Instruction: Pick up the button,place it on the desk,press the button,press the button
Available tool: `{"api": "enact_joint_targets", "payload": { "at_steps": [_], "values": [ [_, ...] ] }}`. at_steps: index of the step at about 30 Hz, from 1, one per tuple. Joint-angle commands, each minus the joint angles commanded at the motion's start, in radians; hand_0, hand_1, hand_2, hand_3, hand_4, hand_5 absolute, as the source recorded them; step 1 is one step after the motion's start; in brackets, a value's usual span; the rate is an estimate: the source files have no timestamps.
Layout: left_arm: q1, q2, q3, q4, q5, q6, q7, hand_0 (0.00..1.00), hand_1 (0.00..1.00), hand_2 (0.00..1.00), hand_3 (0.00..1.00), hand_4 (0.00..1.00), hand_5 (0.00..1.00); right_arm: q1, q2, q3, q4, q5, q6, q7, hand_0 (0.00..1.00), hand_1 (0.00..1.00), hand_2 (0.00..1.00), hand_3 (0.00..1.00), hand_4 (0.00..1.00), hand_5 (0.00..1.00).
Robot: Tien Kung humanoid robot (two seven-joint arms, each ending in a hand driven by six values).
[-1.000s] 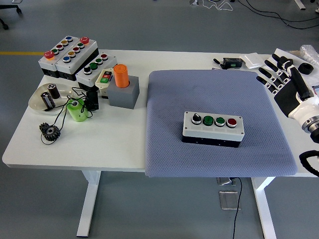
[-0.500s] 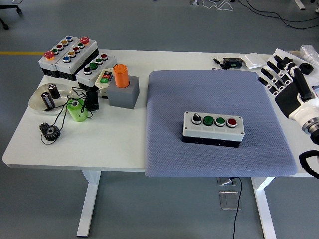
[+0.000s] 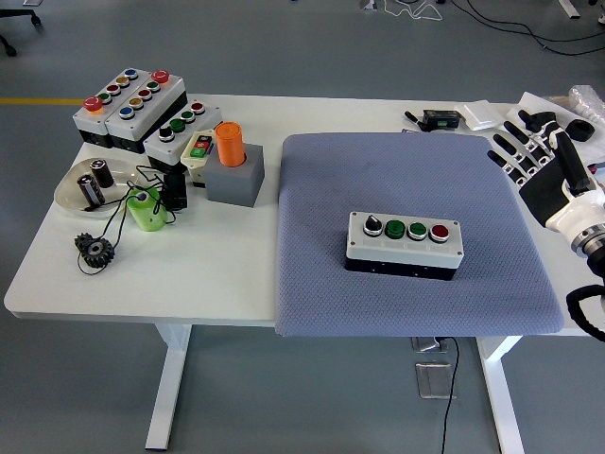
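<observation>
Sitting on the grey mat (image 3: 406,170) mid-table, the button box (image 3: 404,242) looks already placed; both presses seem left, since the right hand (image 3: 541,170) hovers well apart at the right edge, fingers spread, empty

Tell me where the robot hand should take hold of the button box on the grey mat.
Probably grip the button box across its narrow depth, by the long front and back walls, coming from above on the right hand's side. It lies flat on the mat with buttons on top, so avoid the top face.
</observation>
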Motion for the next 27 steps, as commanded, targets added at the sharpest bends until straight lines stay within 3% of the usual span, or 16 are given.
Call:
{"api": "enact_joint_targets", "payload": {
  "at_steps": [27],
  "values": [
    [-0.002, 0.0, -0.014, 0.0, 0.014, 0.001, 0.002, 0.651, 0.702, 0.697, 0.503, 0.319, 0.998, 0.0, 0.001, 0.008, -0.011, 0.012, 0.012, -0.028, 0.802, 0.715, 0.768, 0.783, 0.529, 0.648]
  ]
}}
